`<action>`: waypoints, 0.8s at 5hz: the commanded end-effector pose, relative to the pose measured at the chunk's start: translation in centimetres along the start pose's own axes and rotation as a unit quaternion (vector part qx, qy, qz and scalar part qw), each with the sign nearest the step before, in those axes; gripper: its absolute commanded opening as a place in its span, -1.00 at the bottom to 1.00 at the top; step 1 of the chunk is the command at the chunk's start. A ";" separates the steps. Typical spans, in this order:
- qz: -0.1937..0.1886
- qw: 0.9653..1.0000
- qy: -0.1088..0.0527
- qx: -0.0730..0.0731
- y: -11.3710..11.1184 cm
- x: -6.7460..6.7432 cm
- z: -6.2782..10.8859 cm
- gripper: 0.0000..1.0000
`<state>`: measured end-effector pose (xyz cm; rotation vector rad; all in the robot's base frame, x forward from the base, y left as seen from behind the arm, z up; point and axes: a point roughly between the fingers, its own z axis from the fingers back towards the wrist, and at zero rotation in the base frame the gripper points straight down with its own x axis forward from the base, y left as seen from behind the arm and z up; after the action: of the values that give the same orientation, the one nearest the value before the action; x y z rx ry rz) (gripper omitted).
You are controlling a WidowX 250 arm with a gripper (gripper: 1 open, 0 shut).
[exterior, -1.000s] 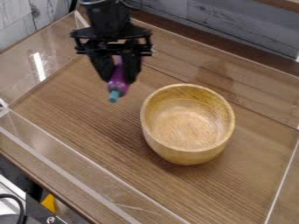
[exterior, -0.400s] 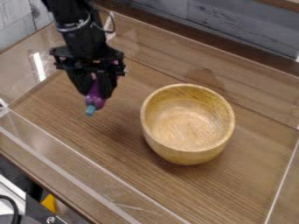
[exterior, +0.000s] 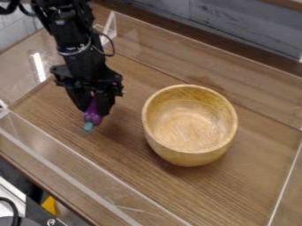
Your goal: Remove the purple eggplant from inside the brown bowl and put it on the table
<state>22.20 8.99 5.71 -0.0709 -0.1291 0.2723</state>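
The black gripper (exterior: 94,102) points straight down over the left part of the surface (exterior: 130,163), and it's clamped tight on the purple eggplant (exterior: 91,116). The eggplant hangs out from between the dark fingers (exterior: 104,97), purple body up top, teal-green stem tip at the bottom, and that tip is right down at the wood; whether it actually touches the surface, can't tell from this angle. The eggplant is clear of the brown bowl (exterior: 190,124), which sits to the right of the gripper, upright, its light wooden inside showing grain and nothing in it. There's a strip of bare wood-grain between the eggplant and the bowl's near-left wall. The arm rises from the gripper toward the far left corner of the picture. Low clear acrylic walls (exterior: 71,177) run around the edge of the surface, one along the near side, another along the far side behind the bowl.
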 end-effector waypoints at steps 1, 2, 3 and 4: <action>-0.017 1.000 -0.016 0.010 -0.2 0.4 -0.3 -1.00; -0.020 1.000 -0.008 0.012 -0.1 0.2 -0.4 1.00; -0.024 1.000 -0.001 0.012 0.0 -0.1 -0.4 1.00; -0.029 0.999 0.005 0.012 0.1 -0.4 -0.2 1.00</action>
<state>21.57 8.63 4.77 -0.0583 -0.0878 0.2233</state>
